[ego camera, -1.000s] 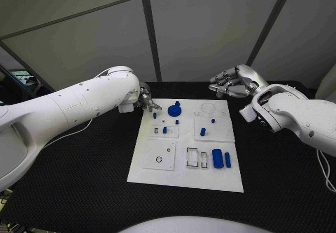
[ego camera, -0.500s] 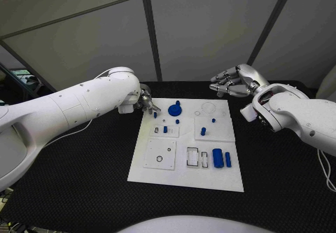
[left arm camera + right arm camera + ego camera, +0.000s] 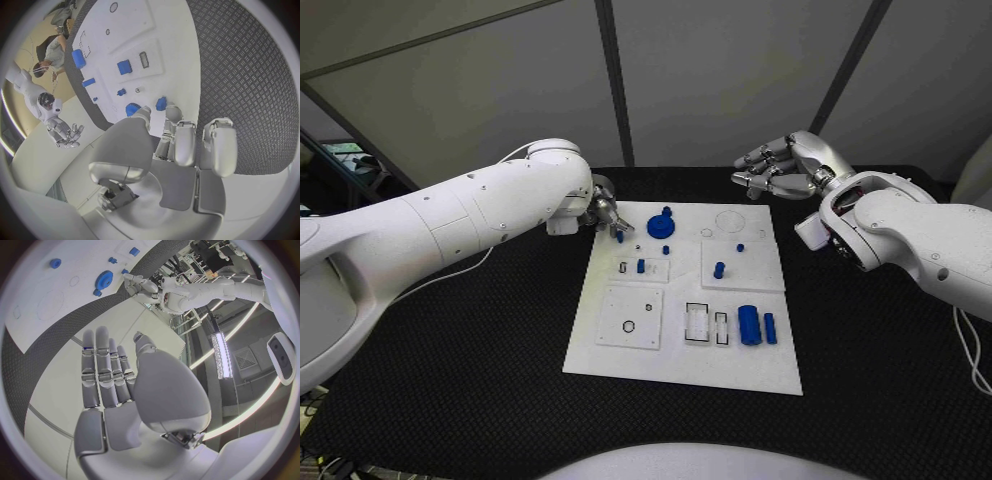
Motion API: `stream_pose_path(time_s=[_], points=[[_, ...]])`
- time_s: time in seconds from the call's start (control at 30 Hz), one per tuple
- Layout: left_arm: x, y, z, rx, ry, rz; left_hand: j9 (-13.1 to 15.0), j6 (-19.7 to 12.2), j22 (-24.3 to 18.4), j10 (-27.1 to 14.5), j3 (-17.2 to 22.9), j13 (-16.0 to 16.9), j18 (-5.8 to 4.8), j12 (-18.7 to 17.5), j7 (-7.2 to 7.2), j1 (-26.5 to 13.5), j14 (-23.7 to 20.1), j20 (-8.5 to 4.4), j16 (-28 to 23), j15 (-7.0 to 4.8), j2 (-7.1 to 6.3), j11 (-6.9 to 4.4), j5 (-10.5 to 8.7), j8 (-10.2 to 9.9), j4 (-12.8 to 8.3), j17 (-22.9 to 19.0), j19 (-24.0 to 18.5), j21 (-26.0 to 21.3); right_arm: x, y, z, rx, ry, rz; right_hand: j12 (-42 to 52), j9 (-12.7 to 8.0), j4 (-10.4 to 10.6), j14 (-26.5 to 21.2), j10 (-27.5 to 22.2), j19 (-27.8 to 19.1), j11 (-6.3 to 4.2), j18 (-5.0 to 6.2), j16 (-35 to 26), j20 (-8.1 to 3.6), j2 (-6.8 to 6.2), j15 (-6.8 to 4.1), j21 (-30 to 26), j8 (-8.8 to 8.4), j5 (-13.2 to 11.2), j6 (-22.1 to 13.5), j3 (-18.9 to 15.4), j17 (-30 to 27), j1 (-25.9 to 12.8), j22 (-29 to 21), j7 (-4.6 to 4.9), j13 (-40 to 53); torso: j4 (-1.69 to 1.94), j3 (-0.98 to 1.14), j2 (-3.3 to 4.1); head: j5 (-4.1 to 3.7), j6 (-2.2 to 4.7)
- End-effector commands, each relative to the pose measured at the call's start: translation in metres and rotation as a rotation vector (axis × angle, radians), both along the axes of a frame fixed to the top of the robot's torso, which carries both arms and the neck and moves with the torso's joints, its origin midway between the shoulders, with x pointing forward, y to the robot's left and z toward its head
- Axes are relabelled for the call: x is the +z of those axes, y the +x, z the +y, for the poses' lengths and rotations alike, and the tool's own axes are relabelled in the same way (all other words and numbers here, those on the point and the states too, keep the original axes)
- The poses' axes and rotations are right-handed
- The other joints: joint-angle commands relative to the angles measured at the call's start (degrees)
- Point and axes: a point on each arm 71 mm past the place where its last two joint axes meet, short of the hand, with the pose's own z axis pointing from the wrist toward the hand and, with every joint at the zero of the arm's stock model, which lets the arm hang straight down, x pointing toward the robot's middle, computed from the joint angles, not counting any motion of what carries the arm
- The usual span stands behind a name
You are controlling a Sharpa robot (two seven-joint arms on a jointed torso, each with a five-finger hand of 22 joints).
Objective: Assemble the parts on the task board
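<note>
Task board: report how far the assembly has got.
Early stage. Done: little that can be confirmed; several blue parts still lie loose on the task board, and the rectangular slots near them look unfilled. In hand: the left hand is at the board's far left corner, fingertips at a small blue piece; a firm grip cannot be confirmed. The right hand hovers open beyond the board. Left: nearly everything.

Glossy white arms (image 3: 459, 215), silver jointed fingers (image 3: 103, 377).
</note>
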Motion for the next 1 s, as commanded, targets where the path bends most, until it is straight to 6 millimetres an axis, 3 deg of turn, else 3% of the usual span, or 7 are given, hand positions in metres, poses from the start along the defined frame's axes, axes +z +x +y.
stream_pose_path(time_s=[0.03,0.63,0.83,1.0], points=[[0.0003,-0.0006,-0.0009,-0.010,-0.003,0.008,0.03,0.48,5.66,0.39,-0.22,0.01,-0.07,0.18,-0.02,0.71,3.74,-0.22,0.37,-0.24,0.10,-0.07,-0.03,0.39,-0.11,9.11,1.51,0.19,0.0017,0.0002,0.0007,0.004,0.005,-0.007,0.34,0.05,0.18,-0.18,-0.52,0.22,-0.01,0.63,-0.26,0.28,0.25,0.21,-0.30,-0.36,0.26,-0.49,-0.07,0.09,-0.47,-0.07,0.05,-0.06,0.03,-0.02,0.00,-0.20,-0.01],[-0.0001,-0.0005,-0.0013,-0.007,-0.006,0.006,0.49,0.83,5.91,0.41,2.34,-0.36,-0.09,-0.10,-0.66,6.62,3.74,-0.58,0.34,-0.70,2.78,-0.65,0.10,1.44,-2.04,9.11,1.60,0.20,0.0014,0.0004,0.0007,0.005,0.004,-0.005,0.39,0.05,0.17,-0.17,-0.53,0.25,-0.02,0.64,-0.28,0.28,0.34,0.21,-0.35,-0.34,0.36,-0.49,-0.02,0.10,-0.39,-0.10,0.04,-0.08,0.00,0.02,-0.03,-0.21,-0.13],[-0.0007,-0.0015,-0.0014,-0.011,-0.028,0.020,1.70,0.27,5.92,0.31,7.85,-1.02,-0.06,-1.05,-1.16,12.18,3.75,-1.15,0.34,-1.25,3.88,-1.19,0.27,2.81,-5.32,9.13,1.57,0.05,0.0014,0.0005,0.0007,0.005,0.004,-0.004,0.39,0.05,0.17,-0.17,-0.53,0.25,-0.02,0.64,-0.28,0.28,0.34,0.21,-0.35,-0.34,0.36,-0.49,-0.02,0.10,-0.39,-0.10,0.04,-0.08,0.00,-0.01,0.00,-0.30,-0.29],[-0.0008,-0.0027,-0.0018,-0.014,-0.054,0.028,2.92,-0.01,6.04,1.10,12.58,-1.00,-0.10,-1.08,-1.38,12.77,3.74,-1.20,0.28,-1.28,3.78,-1.42,0.36,4.32,-5.94,9.12,1.61,0.04,0.0013,0.0006,0.0008,0.006,0.004,-0.005,0.39,0.05,0.17,-0.17,-0.53,0.25,-0.02,0.64,-0.28,0.28,0.34,0.21,-0.35,-0.34,0.36,-0.49,-0.02,0.10,-0.39,-0.10,0.04,-0.08,0.04,-0.02,0.00,-0.30,-0.34]])
